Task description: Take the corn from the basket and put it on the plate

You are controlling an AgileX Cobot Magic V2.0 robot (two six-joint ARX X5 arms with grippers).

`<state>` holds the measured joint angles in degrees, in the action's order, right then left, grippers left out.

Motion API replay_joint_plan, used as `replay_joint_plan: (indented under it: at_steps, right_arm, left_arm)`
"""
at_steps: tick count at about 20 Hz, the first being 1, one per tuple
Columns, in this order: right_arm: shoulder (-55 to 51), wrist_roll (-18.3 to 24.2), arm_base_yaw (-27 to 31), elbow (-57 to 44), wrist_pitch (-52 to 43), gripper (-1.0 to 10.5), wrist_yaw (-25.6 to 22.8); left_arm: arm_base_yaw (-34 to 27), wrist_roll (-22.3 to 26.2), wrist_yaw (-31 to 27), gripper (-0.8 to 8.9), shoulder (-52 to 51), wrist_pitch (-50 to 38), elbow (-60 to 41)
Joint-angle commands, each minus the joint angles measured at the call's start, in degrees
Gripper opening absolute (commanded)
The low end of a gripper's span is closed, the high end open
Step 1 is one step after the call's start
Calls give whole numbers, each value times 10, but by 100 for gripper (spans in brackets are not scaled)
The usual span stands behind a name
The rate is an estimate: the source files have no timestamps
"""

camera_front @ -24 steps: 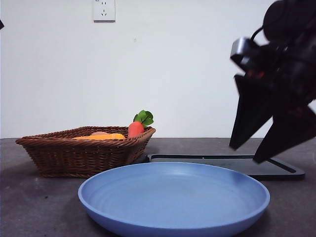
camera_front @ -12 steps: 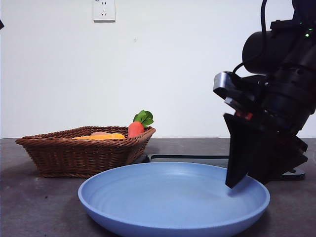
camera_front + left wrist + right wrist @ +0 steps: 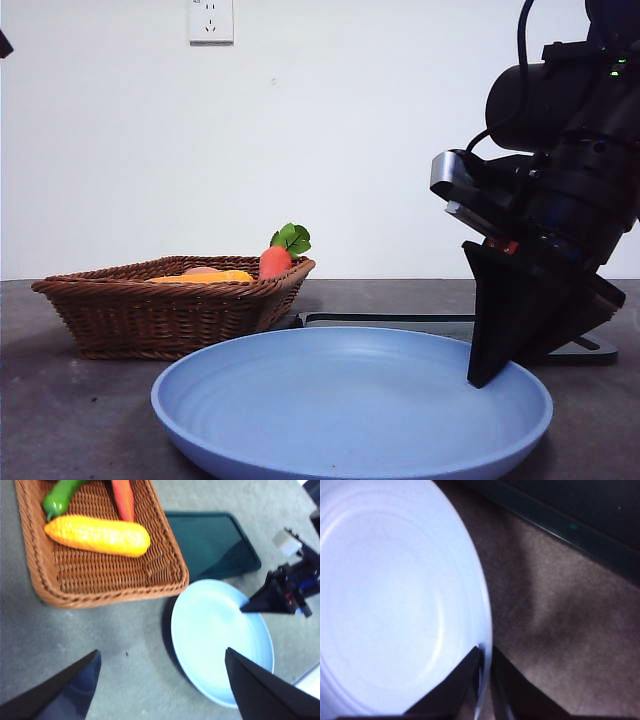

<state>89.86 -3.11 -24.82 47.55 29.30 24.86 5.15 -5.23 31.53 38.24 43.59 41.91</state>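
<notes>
The corn (image 3: 97, 535) lies lengthwise in the brown wicker basket (image 3: 100, 585); in the front view only a strip of the corn (image 3: 205, 277) shows above the basket (image 3: 160, 315) rim. The light-blue plate (image 3: 350, 400) sits in front, holding nothing. My right gripper (image 3: 480, 378) is down at the plate's right rim, and in the right wrist view the right gripper (image 3: 484, 667) is shut on the edge of the plate (image 3: 385, 605). My left gripper (image 3: 162, 651) hangs open high over the table at the far left.
A red-orange carrot (image 3: 123, 497) and a green pepper (image 3: 62, 497) share the basket with the corn. A flat black tray (image 3: 400, 322) lies behind the plate, right of the basket. The left arm shows only as a black tip (image 3: 3, 45) at the top left.
The right gripper came down and leftward from above the tray to the plate's right rim and closed on it. The plate has shifted slightly.
</notes>
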Motion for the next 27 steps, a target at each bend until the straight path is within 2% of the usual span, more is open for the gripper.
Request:
replay_joint_plan:
  at_steps: [1, 4, 10, 14, 19, 25, 27]
  right_arm:
    - [-2, 5, -2, 6, 14, 3, -16]
    - [-25, 8, -2, 6, 31, 3, -16]
    - [-90, 10, -1, 6, 71, 3, -16]
    - [-141, 12, -1, 6, 100, 3, -16]
    - [-225, 12, -1, 6, 117, 3, -16]
    - [-326, 16, -1, 6, 170, 3, -16]
    - [-354, 17, -1, 6, 191, 3, -16]
  left_arm:
    - [1, -25, 2, 404, 19, -18, 18]
    - [3, -18, 2, 404, 47, -23, 40]
    - [36, 69, -16, 404, 124, -25, 106]
    - [76, 158, -76, 404, 188, -26, 153]
    - [132, 272, -177, 404, 296, -27, 216]
    - [175, 364, -255, 404, 452, -29, 301]
    - [183, 399, -264, 404, 493, -30, 319]
